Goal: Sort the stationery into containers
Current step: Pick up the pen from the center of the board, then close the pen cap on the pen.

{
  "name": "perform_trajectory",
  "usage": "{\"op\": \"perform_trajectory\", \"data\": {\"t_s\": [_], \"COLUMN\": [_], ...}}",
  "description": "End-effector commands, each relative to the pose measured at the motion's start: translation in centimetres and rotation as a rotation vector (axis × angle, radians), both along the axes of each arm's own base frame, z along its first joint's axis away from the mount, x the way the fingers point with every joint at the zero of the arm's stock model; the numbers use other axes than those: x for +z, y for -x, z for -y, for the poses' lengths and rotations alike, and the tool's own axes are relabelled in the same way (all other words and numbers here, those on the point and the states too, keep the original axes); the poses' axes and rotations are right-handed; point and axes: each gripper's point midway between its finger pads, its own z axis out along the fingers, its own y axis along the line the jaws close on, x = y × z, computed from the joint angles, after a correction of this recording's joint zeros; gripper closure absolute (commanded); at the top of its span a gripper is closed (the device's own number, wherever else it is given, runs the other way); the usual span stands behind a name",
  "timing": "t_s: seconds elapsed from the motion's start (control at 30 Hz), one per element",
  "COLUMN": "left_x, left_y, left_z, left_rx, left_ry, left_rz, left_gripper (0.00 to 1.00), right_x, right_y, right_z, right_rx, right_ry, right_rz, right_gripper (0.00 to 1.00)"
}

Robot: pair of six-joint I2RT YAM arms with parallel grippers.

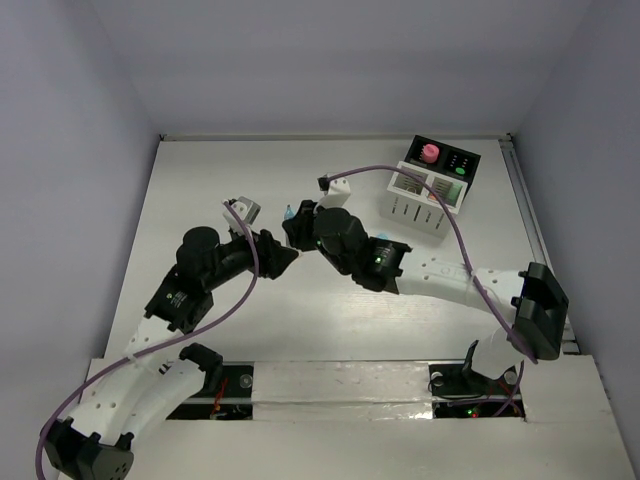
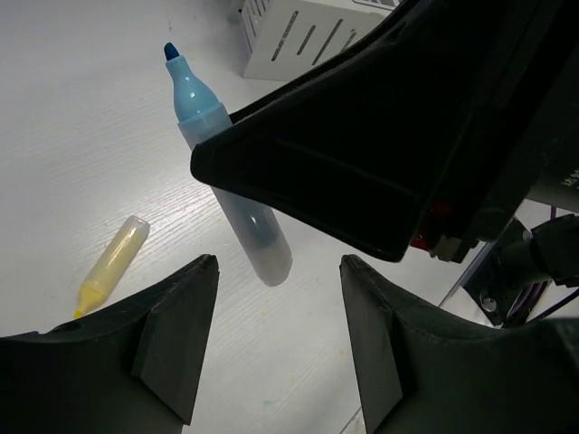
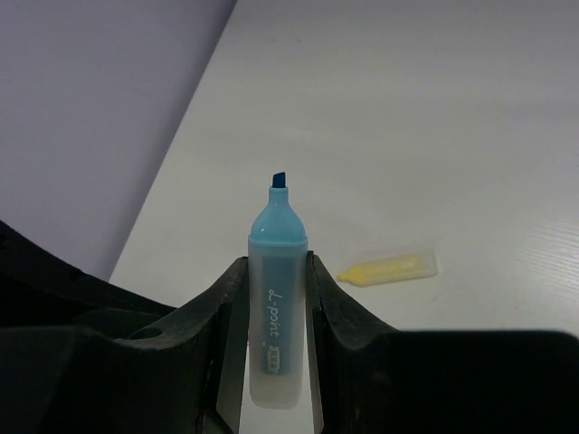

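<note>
Three views: one overhead, two wrist-mounted.
The table (image 1: 330, 330) is viewed from above, behind the bases; wrist views are taken close past their own fingers (image 2: 172, 344); the blue highlighter (image 3: 277, 307) and yellow piece (image 3: 389, 268) ahead are shared.

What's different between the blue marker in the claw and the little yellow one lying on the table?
The blue highlighter is clamped in the right gripper; the yellow pen lies loose on the table. The blue highlighter looks thicker, the yellow pen slimmer. Blue shows a dark chisel tip, yellow a fine point. Both have pale, translucent bodies.
</note>
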Motion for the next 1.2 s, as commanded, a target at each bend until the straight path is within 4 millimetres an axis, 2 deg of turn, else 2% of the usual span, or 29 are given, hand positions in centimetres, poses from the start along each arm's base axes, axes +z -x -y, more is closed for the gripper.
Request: {"op": "perform_trajectory", "data": {"t_s": [0.0,0.2,0.3,0.33,0.4,0.5,0.6,0.63,0.7,0.73,0.83,0.87,0.9,0.93,0.97,1.0,1.03,1.07,1.17], "left_x": [2.7,2.6,2.7,2.7,2.8,3.1,3.4,3.6,3.6,3.6,3.7,3.7,3.8,3.7,3.6,3.6,3.7,3.6,3.8], "left_y": [-0.5,-0.6,-0.5,-0.6,-0.7,-0.8,-0.6,-0.5,-0.3,-0.3,0.0,0.0,0.0,0.0,0.0,0.0,0.1,0.1,0.6], "left_z": [0.3,0.2,0.3,0.2,0.0,-0.3,-0.6,-0.6,-0.5,-0.5,-0.4,-0.4,-0.3,-0.3,-0.2,-0.2,-0.1,0.0,0.4], "left_rx": [-0.004,0.001,-0.002,0.005,0.018,0.035,0.046,0.041,0.036,0.033,0.023,0.018,0.015,0.01,0.009,0.007,-0.002,-0.009,-0.045], "left_ry": [0.045,0.043,0.046,0.044,0.044,0.041,0.046,0.049,0.049,0.051,0.054,0.053,0.056,0.055,0.052,0.051,0.053,0.054,0.059], "left_rz": [0.076,0.071,0.073,0.075,0.078,0.086,0.103,0.107,0.109,0.11,0.112,0.112,0.112,0.112,0.109,0.107,0.109,0.106,0.114], "left_gripper": [0.48,0.54,0.63,0.71,0.78,0.98,1.0,1.0,1.0,1.0,1.0,1.0,1.0,1.0,1.0,1.0,1.0,1.0,1.0], "right_x": [4.2,4.5,4.5,4.4,4.7,4.5,4.1,4.0,3.7,4.3,4.9,6.6,7.2,6.3,7.2,7.0,5.6,4.6,0.7], "right_y": [1.1,2.2,2.6,2.6,2.7,2.9,3.1,3.2,3.6,4.0,4.6,5.0,5.2,5.3,5.5,5.3,4.9,3.4,1.7], "right_z": [-1.4,-2.3,-2.5,-2.5,-2.2,-1.9,-1.2,-0.9,-0.2,0.8,2.9,4.1,4.8,5.8,7.1,7.7,8.8,10.5,12.8], "right_rx": [0.034,0.073,0.081,0.081,0.079,0.084,0.079,0.082,0.092,0.097,0.125,0.137,0.149,0.166,0.171,0.172,0.17,0.127,0.134], "right_ry": [-0.132,-0.161,-0.163,-0.16,-0.165,-0.16,-0.136,-0.127,-0.1,-0.083,-0.033,-0.056,-0.06,0.005,0.008,0.035,0.1,0.13,0.223], "right_rz": [0.059,0.059,0.061,0.06,0.063,0.059,0.059,0.06,0.066,0.078,0.101,0.125,0.139,0.144,0.168,0.178,0.162,0.132,0.038], "right_gripper": [0.95,0.95,0.95,0.95,0.95,0.94,0.81,0.68,0.53,0.43,0.3,0.3,0.29,0.26,0.25,0.25,0.28,0.29,0.36]}}
